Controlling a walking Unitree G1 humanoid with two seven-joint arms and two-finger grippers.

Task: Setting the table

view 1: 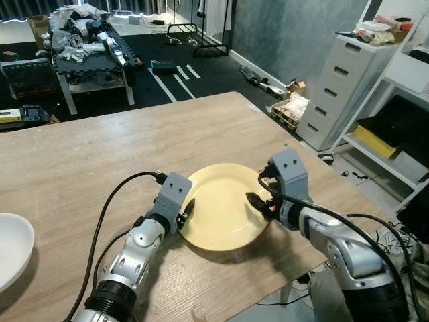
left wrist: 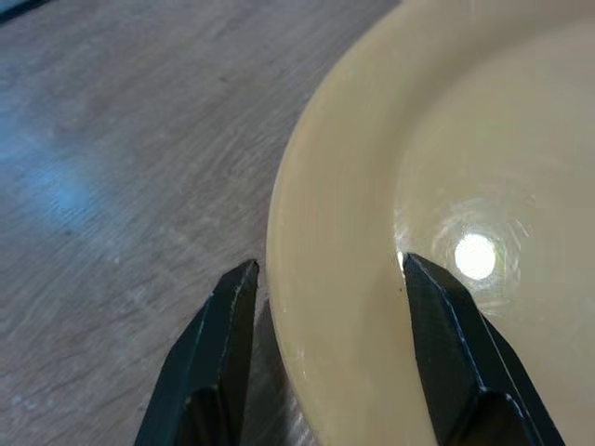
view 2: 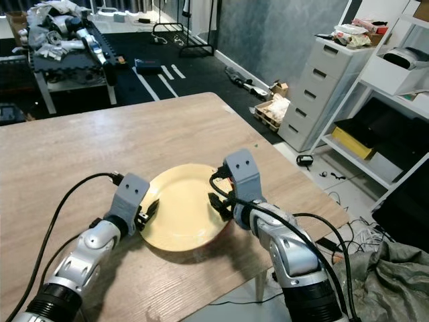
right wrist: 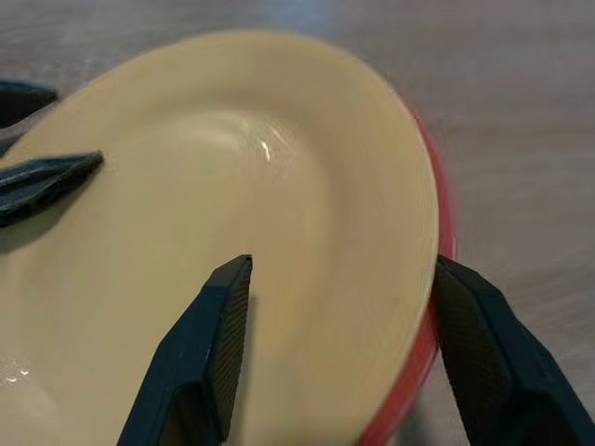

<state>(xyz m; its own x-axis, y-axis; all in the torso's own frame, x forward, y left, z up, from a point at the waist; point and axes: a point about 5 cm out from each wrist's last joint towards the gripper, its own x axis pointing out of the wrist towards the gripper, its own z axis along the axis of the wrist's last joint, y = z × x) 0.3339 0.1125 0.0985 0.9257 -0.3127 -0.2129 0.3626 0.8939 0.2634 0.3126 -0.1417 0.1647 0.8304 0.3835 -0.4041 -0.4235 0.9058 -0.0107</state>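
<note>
A pale yellow plate [view 1: 224, 208] with a red underside [right wrist: 429, 334] lies on the wooden table [view 1: 100, 147], near its front right corner. My left gripper [view 1: 188, 209] is at the plate's left rim. It is open, with one finger [left wrist: 209, 362] outside the rim over the wood and the other finger [left wrist: 456, 353] over the plate's inner face. My right gripper [view 1: 260, 203] is at the plate's right rim, open wide. One of its fingers [right wrist: 200, 362] is above the plate and the other finger [right wrist: 493, 362] is outside the red edge.
A white dish [view 1: 10, 248] sits at the table's left edge. The table's right edge runs close past the plate. Beyond it stand white drawers [view 1: 342, 87] and a shelf unit [view 1: 402, 134]. A cluttered black bench [view 1: 87, 54] stands behind, and crumpled cloth [view 2: 395, 282] lies on the floor.
</note>
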